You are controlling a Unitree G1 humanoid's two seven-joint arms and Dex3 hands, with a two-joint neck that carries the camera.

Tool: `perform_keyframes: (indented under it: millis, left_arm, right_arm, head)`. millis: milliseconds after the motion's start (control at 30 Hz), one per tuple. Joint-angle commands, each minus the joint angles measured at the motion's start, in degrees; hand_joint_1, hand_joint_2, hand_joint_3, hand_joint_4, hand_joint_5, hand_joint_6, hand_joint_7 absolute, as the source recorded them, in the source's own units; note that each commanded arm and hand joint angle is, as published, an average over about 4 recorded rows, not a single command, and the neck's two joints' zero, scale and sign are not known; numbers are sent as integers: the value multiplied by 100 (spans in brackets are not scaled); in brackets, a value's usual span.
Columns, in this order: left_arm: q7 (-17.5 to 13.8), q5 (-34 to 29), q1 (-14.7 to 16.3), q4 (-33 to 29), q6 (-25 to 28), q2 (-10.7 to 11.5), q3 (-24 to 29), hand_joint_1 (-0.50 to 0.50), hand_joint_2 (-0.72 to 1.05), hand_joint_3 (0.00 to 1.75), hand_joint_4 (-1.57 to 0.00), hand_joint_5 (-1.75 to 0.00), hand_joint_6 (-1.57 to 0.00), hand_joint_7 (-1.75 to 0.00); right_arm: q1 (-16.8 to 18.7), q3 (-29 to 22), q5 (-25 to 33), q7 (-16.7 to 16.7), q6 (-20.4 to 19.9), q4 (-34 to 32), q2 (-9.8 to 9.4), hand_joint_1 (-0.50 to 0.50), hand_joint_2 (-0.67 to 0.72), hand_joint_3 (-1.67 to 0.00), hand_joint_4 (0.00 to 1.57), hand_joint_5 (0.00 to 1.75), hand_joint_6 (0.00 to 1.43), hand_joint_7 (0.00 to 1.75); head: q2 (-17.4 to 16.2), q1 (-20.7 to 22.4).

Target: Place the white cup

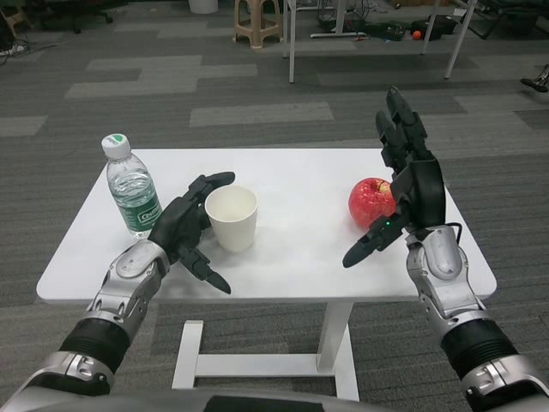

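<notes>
No legible text, even on the water bottle [131, 186] label

Silver segmented forearms, black cuffs; black left hand [184, 232], black right hand [403, 180], green light

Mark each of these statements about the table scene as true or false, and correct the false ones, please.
1. The white cup stands upright on the table. True.
2. The right hand is holding the apple. False: the hand is raised beside the apple with its fingers apart and holds nothing.
3. The water bottle stands to the left of the cup in the picture. True.
4. The bottle has no cap. False: a white and green cap is on it.
5. The left hand is at the cup, its fingers reaching around the cup's side. True.
</notes>
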Motion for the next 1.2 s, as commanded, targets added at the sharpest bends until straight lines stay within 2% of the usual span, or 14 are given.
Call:
perform_keyframes:
  millis: [33, 133, 367, 567, 667, 800, 933, 1033, 1067, 1167, 1200]
  left_arm:
    - [127, -310, 19, 165, -295, -15, 108, -50, -26, 9, 0, -133, 0, -56]
    - [188, -491, -14, 241, -495, -48, 196, -50, -19, 9, 0, -133, 0, -56]
    - [313, -585, -45, 180, -787, -78, 461, -50, -19, 9, 0, -133, 0, -56]
    - [333, -710, -12, -266, -880, -87, 538, -50, -8, 9, 0, -133, 0, -56]
    - [338, -701, 100, -982, -811, -85, 576, -50, -6, 9, 0, -133, 0, -56]
    - [333, -695, 360, -2180, -315, -41, 635, -50, -2, 9, 0, -133, 0, -56]
    - [333, -739, 533, -2808, -75, 7, 659, -50, 3, 9, 0, -133, 0, -56]
    - [320, -809, 617, -3140, 13, 27, 705, -50, 1, 9, 0, -110, 0, -56]
    - [316, -851, 643, -3232, 30, 40, 714, -50, -2, 9, 0, -95, 0, -56]
    - [309, -1088, 746, -3523, 127, 102, 705, -50, -2, 9, 0, -72, 0, -56]
    - [307, -1176, 784, -3628, 171, 124, 701, -50, -2, 9, 0, -69, 0, -54]
  right_arm:
    - [46, -22, 33, -7, -27, -71, 2, -42, 53, 0, 0, 0, 0, 0]
    - [46, -20, 33, -7, -27, -71, 2, -42, 53, 0, 0, 0, 0, 0]
    - [46, -14, 33, -7, -27, -71, -2, -42, 53, 0, 0, 0, 0, 0]
    - [46, -22, 33, -7, -27, -62, -2, -40, 53, 0, 0, 0, 0, 2]
    - [42, -7, 33, -7, -27, -34, -9, -41, 53, 0, 0, 0, 0, 0]
    - [7, 4, 33, -10, -24, 43, -15, -39, 53, 0, 0, 0, 0, 0]
    - [-31, 15, 33, -7, -27, 98, -20, -42, 53, 0, 0, 0, 0, 3]
    - [-62, 28, 33, -7, -27, 131, -26, -41, 53, 0, 0, 0, 0, 0]
    - [-73, 30, 33, -7, -27, 140, -28, -41, 53, 0, 0, 0, 0, 0]
    - [-90, 30, 33, -7, -27, 166, -28, -41, 53, 0, 0, 0, 0, 0]
    - [-94, 30, 33, -7, -27, 175, -28, -41, 53, 0, 0, 0, 0, 0]
  head:
    - [-5, 3]
    - [-5, 3]
    - [-87, 31]
    - [-70, 25]
    - [-78, 21]
    - [-82, 44]
    - [-94, 67]
    - [-116, 81]
    - [-119, 81]
    - [-122, 82]
    - [-125, 83]
